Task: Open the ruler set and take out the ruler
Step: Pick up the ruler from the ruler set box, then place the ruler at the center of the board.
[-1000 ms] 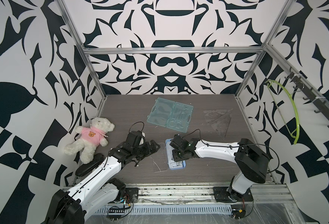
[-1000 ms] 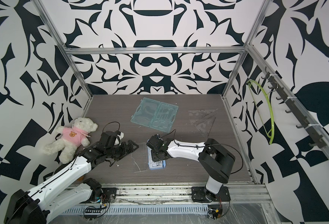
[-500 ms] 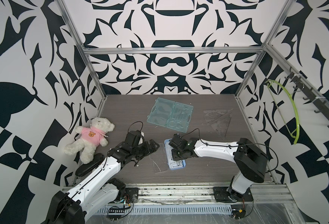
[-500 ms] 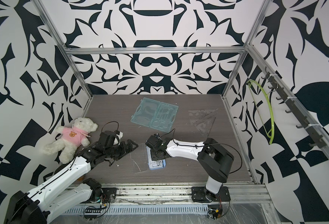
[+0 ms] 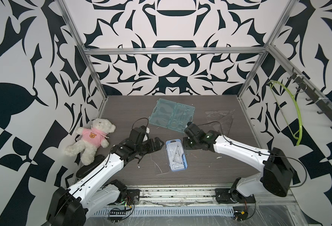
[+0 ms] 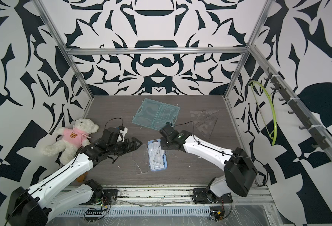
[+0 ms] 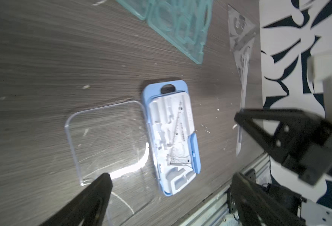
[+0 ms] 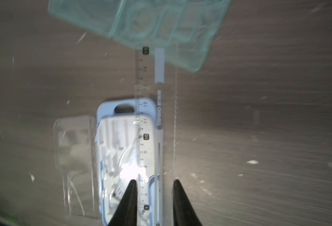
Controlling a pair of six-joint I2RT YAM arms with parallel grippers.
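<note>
Table from the front: two cases, lid, set squares, bear.
The case (image 5: pixel 176 155) lies mid-table (image 5: pixel 210 172), its lid (image 7: pixel 106 140) flat against its left side. Behind lies a second case (image 5: pixel 172 115), opened flat, with set squares (image 5: pixel 220 121) to its right. The bear (image 5: pixel 91 140) lies far left. The ruler (image 8: pixel 155 117) sits between the right gripper's (image 8: pixel 155 181) fingers, right of the case.

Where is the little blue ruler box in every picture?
Top view: blue ruler box, front middle of the table.
Top view: same spot.
Left wrist: mid-picture, beside its clear lid.
Right wrist: mid-picture, partly behind the held ruler.
Shared landmark: the open teal case just beyond it.
</note>
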